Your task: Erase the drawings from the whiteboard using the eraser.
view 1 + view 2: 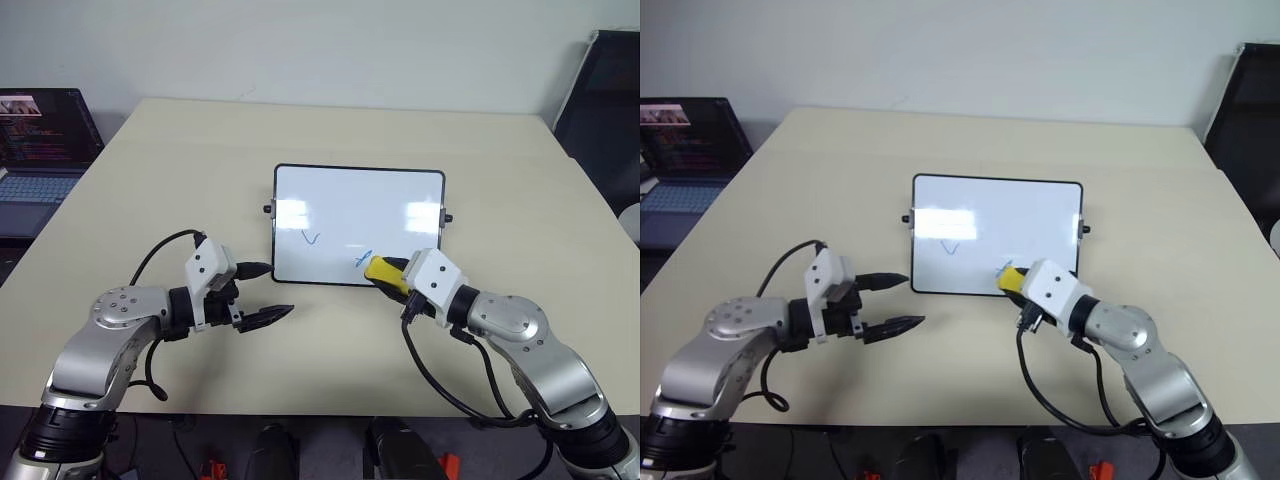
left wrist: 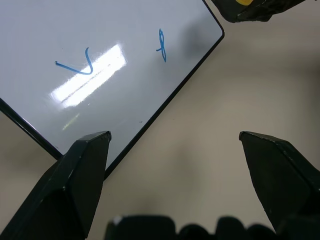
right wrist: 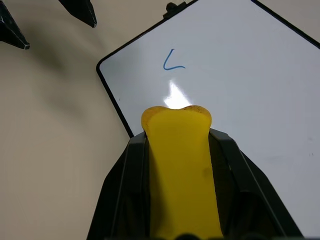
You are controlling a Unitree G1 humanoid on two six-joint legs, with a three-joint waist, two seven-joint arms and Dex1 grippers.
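The whiteboard (image 1: 360, 200) stands tilted in the middle of the table, black-framed. Two blue drawings show on it: a tick (image 1: 311, 238) and a slanted scribble (image 1: 363, 259) near its front edge. My right gripper (image 1: 387, 276) is shut on the yellow eraser (image 1: 381, 270), which pokes out past the fingers over the board's front edge, right beside the scribble. Whether it touches the board I cannot tell. The right wrist view shows the eraser (image 3: 181, 165) pointing toward the tick (image 3: 172, 62). My left gripper (image 1: 278, 290) hovers open and holds nothing, just off the board's front left corner.
An open laptop (image 1: 40, 140) sits past the table's left edge. A dark panel (image 1: 600, 90) stands at the far right. Bare tabletop (image 1: 180, 150) surrounds the board on all sides.
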